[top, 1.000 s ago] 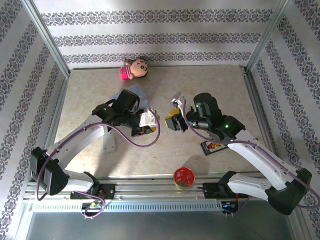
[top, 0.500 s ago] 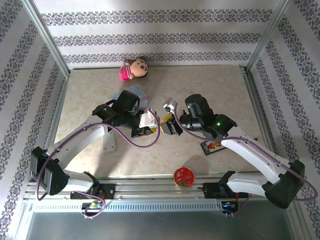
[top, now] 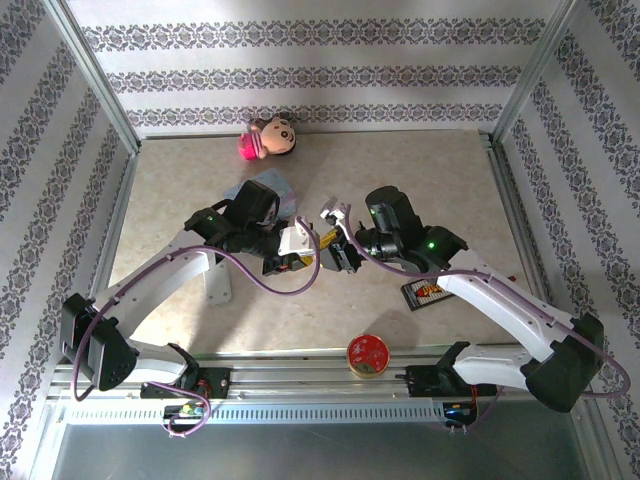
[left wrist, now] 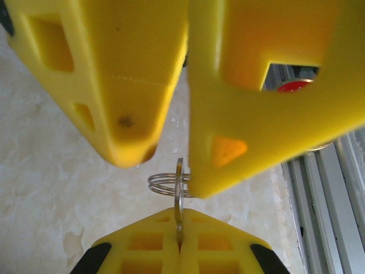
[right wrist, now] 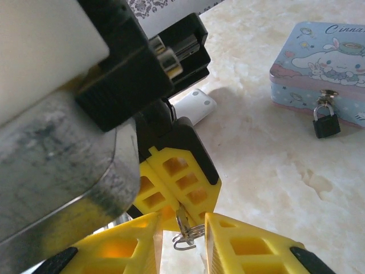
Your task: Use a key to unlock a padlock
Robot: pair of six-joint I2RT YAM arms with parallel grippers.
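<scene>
Left wrist view: your left end effector [left wrist: 179, 228] is clamping fully closed on the key [left wrist: 179, 197], with the blade edge-on between the pads and no gap showing. The key's long axis is running straight out from the fingertips, ring end leading. The key ring [left wrist: 165, 186] is hanging off that free end, in the air above the table [left wrist: 51, 188]. Your right end effector's fingers [left wrist: 131, 85] are facing in from the opposite side, spread moderately, one tip on either side of the ring. The ring is sitting right against one tip, and I can't tell if it's actually touching.

Right wrist view is agreeing: the right end effector [right wrist: 181, 229] is sitting open and gripping nothing, with the ring in its gap.

The padlock [right wrist: 326, 122] is hanging on the latch [right wrist: 328, 94] of the pale blue box [right wrist: 319, 63], well apart from both end effectors. It's sitting upright against the box's front wall, shackle up through the latch, body down toward the table, long axis running top to bottom of that wall. The box is lying flat on the table.

Top external view: both end effectors are meeting nose to nose mid-table, with the box just behind the left arm [top: 215, 235].
</scene>
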